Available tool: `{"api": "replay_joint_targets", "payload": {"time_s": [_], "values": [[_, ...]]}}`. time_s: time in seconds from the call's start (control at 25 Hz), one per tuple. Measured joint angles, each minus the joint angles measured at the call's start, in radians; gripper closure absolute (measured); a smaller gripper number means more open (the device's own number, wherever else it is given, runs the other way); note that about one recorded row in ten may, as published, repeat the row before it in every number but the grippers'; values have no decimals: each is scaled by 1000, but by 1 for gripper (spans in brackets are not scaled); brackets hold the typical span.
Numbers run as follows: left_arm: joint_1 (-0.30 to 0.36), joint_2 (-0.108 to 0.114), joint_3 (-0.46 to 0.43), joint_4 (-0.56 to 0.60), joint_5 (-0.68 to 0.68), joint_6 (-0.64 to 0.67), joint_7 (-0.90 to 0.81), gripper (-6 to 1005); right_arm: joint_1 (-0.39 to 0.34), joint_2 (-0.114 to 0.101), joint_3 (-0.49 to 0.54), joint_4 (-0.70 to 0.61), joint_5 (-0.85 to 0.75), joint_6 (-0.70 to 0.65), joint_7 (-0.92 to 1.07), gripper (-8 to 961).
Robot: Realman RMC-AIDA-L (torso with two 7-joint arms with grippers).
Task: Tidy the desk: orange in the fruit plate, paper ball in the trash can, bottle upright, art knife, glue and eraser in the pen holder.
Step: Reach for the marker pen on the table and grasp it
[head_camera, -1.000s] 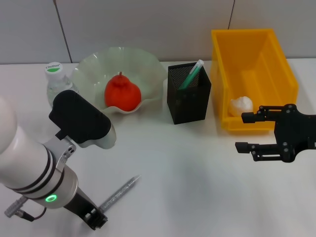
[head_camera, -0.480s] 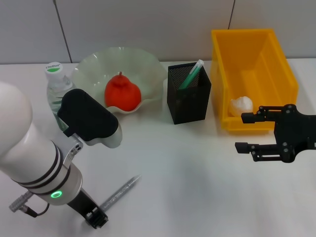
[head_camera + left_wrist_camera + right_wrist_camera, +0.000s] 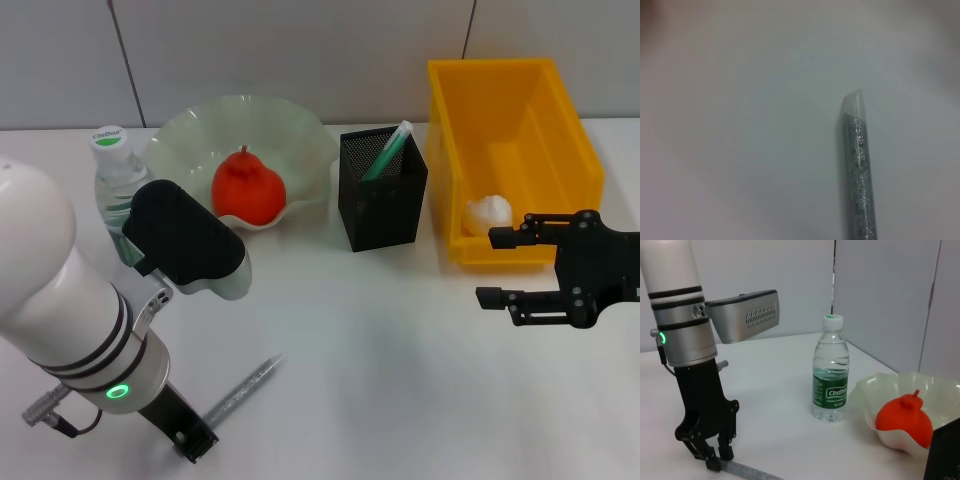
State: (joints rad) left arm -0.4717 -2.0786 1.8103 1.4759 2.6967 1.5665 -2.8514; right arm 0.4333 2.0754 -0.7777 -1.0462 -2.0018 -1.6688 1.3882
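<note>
Head view showed the left arm had shifted right while its left gripper (image 3: 192, 442) stayed low, fingers closed around the near end of the glittery art knife (image 3: 243, 389), likely readying a lift toward the pen holder (image 3: 381, 190). The right gripper (image 3: 503, 267) hung spread apart near the trash can (image 3: 512, 150).

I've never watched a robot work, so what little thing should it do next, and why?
Probably close the left tool on the glittery art knife and lift. That tool sits at the knife's near end on the table; the orange, paper ball and bottle look sorted. The right tool hangs open by the trash can.
</note>
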Motion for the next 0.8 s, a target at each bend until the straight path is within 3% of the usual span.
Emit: {"api": "replay_joint_targets", "payload": {"time_s": [0.12,0.32,0.56,0.8], "values": [[-1,0,0,-3,1,0,0,744,1,0,0,2,0,2,0,228],[-12,0,0,-15,2,0,-2,859,3,0,0,7,0,4,1,228],[-13,0,0,-10,2,0,1,859,4,0,0,8,0,5,3,228],[17,5,-56,107,-6,27,7,860,5,-1,6,12,0,5,3,228]]}}
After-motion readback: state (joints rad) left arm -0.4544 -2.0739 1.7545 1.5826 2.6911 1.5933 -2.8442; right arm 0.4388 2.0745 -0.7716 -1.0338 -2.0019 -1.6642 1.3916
